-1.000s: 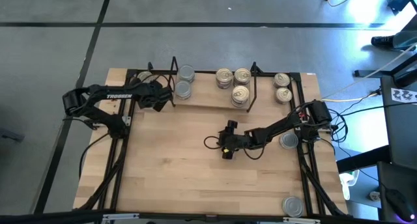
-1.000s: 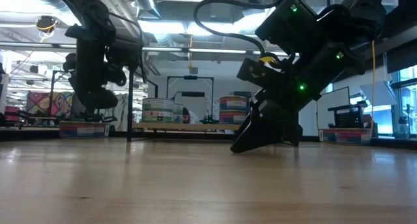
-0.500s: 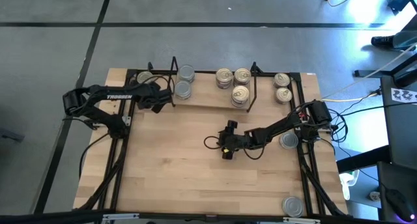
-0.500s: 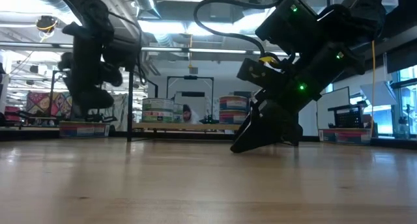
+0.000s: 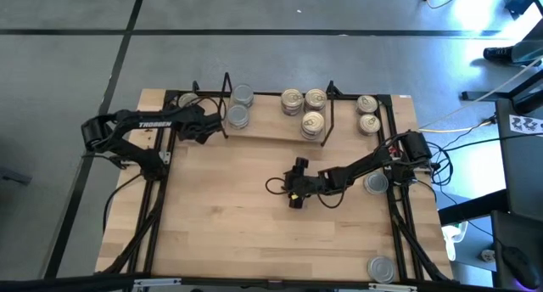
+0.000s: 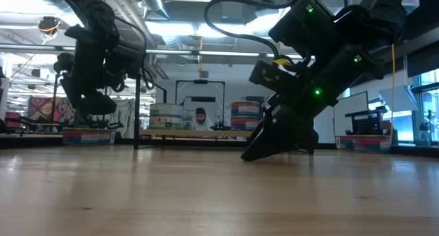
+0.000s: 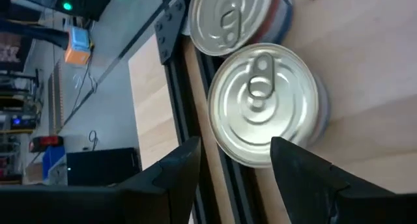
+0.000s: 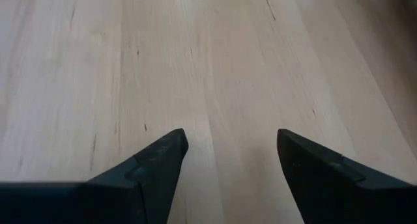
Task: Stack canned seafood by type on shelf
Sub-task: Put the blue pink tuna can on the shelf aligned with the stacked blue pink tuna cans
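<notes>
From above, my left claw (image 5: 214, 125) hangs open and empty at the far-left corner of the bench (image 5: 221, 233), just left of the shelf (image 5: 263, 131). Two tins (image 5: 240, 105) sit at the shelf's left end, three gold-lidded tins (image 5: 305, 108) at its right end, two more on the bench just right of it. One tin (image 5: 186, 100) lies beyond my left arm in the far corner. My right claw (image 5: 293, 196) rests mid-bench, open, holding nothing; spare tins wait near the right edge (image 5: 376, 183) and the near-right corner (image 5: 382, 268).

From bench level, my left claw (image 6: 89, 102) hovers clear of the wood, and the right one (image 6: 264, 147) tips down onto it.

Past my left fingers (image 7: 176, 175), a silver pull-ring tin (image 7: 264, 103) lies just ahead, a second (image 7: 228, 19) touching it beyond. I judge that the near one is my pick: I should centre the jaws on its rim, come down level, and keep off the black frame rail beside it.

My right fingers (image 8: 156, 162) frame only bare wood.
</notes>
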Robot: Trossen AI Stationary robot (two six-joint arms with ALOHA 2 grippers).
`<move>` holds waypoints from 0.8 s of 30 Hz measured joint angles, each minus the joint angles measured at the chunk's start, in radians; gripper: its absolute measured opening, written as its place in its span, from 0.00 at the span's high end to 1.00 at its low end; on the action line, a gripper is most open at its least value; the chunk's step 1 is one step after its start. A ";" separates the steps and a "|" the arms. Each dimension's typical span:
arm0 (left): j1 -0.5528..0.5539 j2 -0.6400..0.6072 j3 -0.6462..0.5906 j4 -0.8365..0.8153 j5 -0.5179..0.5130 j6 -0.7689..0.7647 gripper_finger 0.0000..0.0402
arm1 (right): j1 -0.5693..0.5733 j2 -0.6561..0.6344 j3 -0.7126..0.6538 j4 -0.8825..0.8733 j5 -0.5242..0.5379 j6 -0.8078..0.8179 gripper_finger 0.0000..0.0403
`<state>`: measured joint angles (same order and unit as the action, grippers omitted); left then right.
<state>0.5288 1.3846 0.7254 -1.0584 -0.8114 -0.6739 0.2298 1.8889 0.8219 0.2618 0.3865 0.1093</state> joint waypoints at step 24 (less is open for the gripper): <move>0.116 0.000 -0.085 0.259 0.013 0.212 0.54 | 0.000 0.000 0.000 0.018 -0.025 0.016 0.38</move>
<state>0.6449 1.3846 0.6401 -0.7997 -0.7979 -0.4614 0.2298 1.8889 0.8219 0.2794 0.3618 0.1249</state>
